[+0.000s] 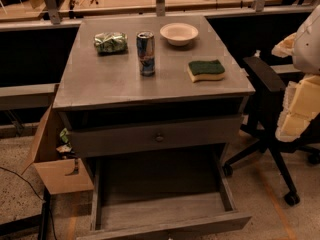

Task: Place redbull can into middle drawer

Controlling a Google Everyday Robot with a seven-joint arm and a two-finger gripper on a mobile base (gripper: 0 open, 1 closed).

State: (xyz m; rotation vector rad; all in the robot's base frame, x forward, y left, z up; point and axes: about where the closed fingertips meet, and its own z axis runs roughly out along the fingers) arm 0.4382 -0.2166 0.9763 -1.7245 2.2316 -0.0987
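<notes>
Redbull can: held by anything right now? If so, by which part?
Not held. The can stands upright on the cabinet top, nothing touching it. The gripper is not in view.

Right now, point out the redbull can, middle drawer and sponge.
redbull can (pixel 146 54), camera view, mid-body label.
middle drawer (pixel 165 210), camera view, bare floor board.
sponge (pixel 206 66), camera view, green top.
gripper: not in view.
</notes>
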